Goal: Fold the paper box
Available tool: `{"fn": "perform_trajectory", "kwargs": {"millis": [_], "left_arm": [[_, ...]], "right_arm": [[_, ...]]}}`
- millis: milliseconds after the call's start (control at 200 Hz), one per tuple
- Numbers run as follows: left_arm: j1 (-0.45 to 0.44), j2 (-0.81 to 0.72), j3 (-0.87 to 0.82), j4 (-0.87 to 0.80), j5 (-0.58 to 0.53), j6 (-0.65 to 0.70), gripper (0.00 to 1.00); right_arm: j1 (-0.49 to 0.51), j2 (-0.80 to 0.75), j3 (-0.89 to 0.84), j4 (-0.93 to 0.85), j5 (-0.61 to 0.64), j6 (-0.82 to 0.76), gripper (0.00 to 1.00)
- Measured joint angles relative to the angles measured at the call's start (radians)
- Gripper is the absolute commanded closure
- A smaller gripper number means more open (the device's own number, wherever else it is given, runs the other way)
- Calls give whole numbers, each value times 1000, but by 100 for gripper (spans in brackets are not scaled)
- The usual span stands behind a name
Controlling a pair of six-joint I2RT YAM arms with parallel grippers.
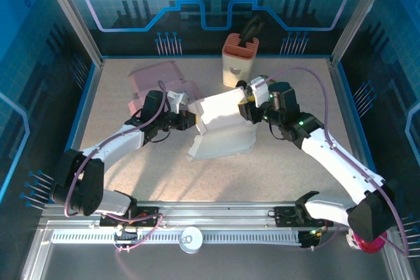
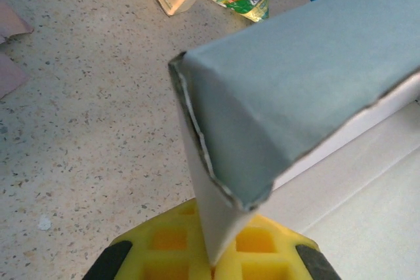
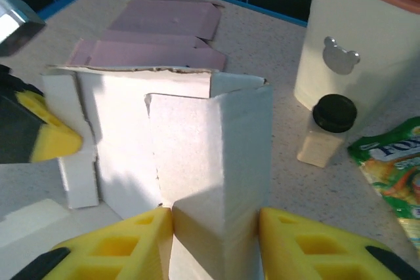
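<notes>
The white paper box (image 1: 220, 126) stands partly folded in the middle of the table, its walls up and a flat panel lying toward the front. My left gripper (image 1: 190, 122) is shut on a thin upright flap of the box (image 2: 302, 77), and the flap's edge runs down into the seam between the yellow pads (image 2: 213, 260). My right gripper (image 1: 246, 106) is closing on the box from the right. Its yellow pads (image 3: 216, 227) stand apart on both sides of a folded corner of the box (image 3: 197, 136). A yellow finger of the left gripper (image 3: 46, 139) sits at the box's far side.
Flat pink cardboard blanks (image 1: 157, 80) lie at the back left. A cream container with an orange rim (image 1: 239, 63) stands behind the box. Beside it are a small black-capped bottle (image 3: 328, 129) and a green snack packet (image 3: 394, 168).
</notes>
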Motion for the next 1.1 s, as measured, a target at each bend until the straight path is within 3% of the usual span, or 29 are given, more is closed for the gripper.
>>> {"fn": "perform_trajectory", "kwargs": {"millis": [410,615,935,1101], "left_arm": [[-33,-6,11,-62,-76,8,100],[-61,-25,29,-93,-123,8,100],[-80,-40,39,-124,-192,8,100],[-84,-40,40,-135,-197,8,100]], "right_arm": [[135,127,77,-73,431,1,100],[163,166,115,-111,537,32,100],[165,225,156,-151,554,52,84],[165,237,157,-159,552,57,87]]}}
